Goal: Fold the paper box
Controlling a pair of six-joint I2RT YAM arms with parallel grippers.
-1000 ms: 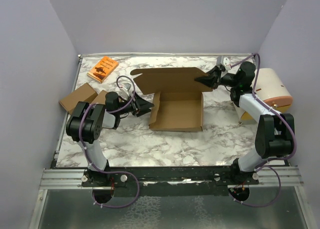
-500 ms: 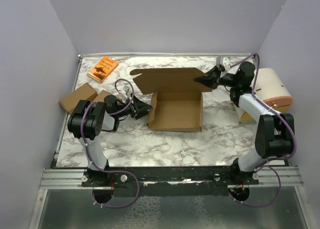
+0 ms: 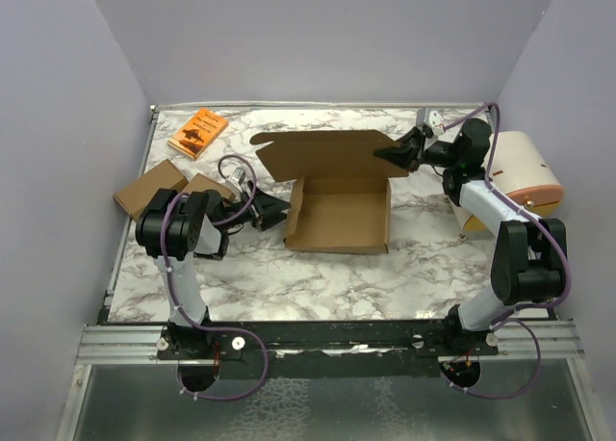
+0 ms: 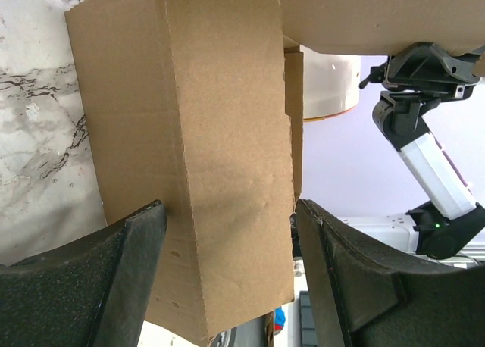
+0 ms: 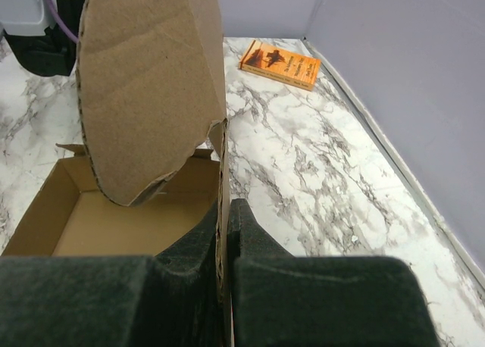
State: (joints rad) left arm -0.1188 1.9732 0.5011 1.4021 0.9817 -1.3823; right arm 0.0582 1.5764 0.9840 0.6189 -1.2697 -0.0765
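Observation:
The paper box [image 3: 342, 215] is a brown cardboard tray with raised walls in the middle of the table. Its lid [image 3: 327, 154] stands up at the back. My right gripper [image 3: 393, 155] is shut on the lid's right edge; in the right wrist view the cardboard edge [image 5: 225, 173] sits pinched between the fingers. My left gripper [image 3: 281, 208] is open at the tray's left wall. In the left wrist view that wall [image 4: 227, 173] fills the space between the spread fingers [image 4: 129, 264].
A small orange book [image 3: 197, 132] lies at the back left, also in the right wrist view [image 5: 278, 64]. Two brown cardboard pieces [image 3: 149, 188] lie at the left edge behind the left arm. A cream-coloured device [image 3: 525, 171] stands at the right edge.
The left gripper and the tray's left wall have shifted slightly; the left arm's upper link has turned. The right gripper holds the lid in the same place.

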